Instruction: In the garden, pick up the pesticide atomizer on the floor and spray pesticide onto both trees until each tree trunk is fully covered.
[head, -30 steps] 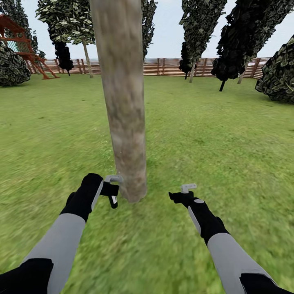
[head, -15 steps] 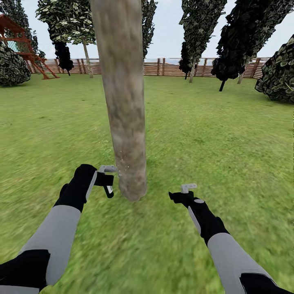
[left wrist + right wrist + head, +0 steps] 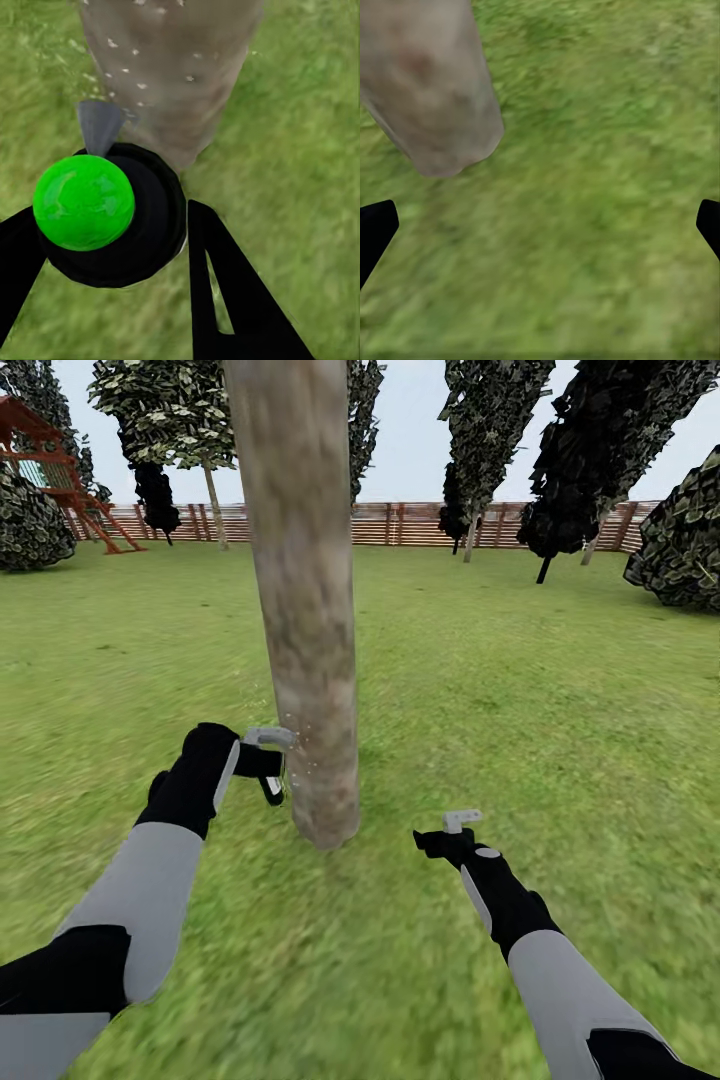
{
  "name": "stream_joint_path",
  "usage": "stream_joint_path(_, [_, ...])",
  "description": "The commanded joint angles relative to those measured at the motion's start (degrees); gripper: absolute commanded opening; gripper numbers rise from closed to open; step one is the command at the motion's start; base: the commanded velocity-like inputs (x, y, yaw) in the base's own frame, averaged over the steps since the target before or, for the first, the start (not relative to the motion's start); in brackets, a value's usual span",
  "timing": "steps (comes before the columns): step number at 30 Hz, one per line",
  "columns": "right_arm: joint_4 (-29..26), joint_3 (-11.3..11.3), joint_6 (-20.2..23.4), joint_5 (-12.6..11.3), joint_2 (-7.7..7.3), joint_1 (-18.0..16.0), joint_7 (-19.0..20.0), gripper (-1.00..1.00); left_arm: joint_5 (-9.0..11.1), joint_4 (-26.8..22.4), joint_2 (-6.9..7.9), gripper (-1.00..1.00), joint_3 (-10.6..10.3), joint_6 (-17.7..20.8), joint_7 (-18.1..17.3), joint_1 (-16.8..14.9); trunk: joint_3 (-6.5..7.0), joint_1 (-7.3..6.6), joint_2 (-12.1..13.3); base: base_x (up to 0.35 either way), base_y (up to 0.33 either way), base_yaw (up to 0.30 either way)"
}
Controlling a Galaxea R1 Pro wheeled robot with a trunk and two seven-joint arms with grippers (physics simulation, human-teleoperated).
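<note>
**garden_bot_fan:** So where's the pesticide atomizer [image 3: 268, 772] at this point?

**simwatcher:** It's in the left gripper [image 3: 272, 760], fingers clamped round it, held right up beside the tree trunk [image 3: 305, 610], low down near the base. In the left wrist view you see the sprayer [image 3: 112, 217] as a black round body with a bright green ball on top and a grey nozzle aimed at the bark. There are little white specks dotted over the trunk [image 3: 169, 67] just in front of the nozzle, and a few show in the head view too, next to the gripper.

**garden_bot_fan:** And the other arm?

**simwatcher:** The right gripper [image 3: 455, 828] hangs over the lawn [image 3: 560, 690] to the right of the trunk, a bit apart from it, holding nothing. Its wrist view puts the two dark fingertips [image 3: 375, 229] at opposite edges, so it's spread wide, with grass and the trunk's foot [image 3: 431, 97] between them.

**garden_bot_fan:** Background?

**simwatcher:** Brown slat fence [image 3: 420, 525] at the back, dark conifers [image 3: 590, 450], a red play frame [image 3: 55, 465] far left.
</note>
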Motion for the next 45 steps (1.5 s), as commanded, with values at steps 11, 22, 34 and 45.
stream_joint_path(11, [-0.1,-0.3,0.3,0.6,0.07,0.0,0.4,1.00,-0.1,6.2,3.43,-1.00,0.4,0.4,-0.7,-7.7,-0.05,-0.01,0.0,0.000,0.000,0.000])
stream_joint_path(22, [-0.1,-0.3,0.3,0.6,0.07,0.0,0.4,1.00,0.0,12.7,4.04,-1.00,0.4,0.4,-0.9,-16.6,-0.05,-0.01,0.0,0.000,0.000,0.000])
stream_joint_path(34, [-0.1,-0.3,0.3,0.6,0.07,0.0,0.4,1.00,-0.6,13.7,4.05,-1.00,0.2,0.1,-0.7,-9.5,-0.05,-0.01,0.0,0.000,0.000,0.000])
stream_joint_path(45, [-0.1,-0.2,0.3,0.6,0.07,0.0,0.4,1.00,-0.6,13.6,3.68,-1.00,0.3,-0.1,-0.5,-7.9,-0.05,-0.01,0.0,-0.232,-0.156,0.198])
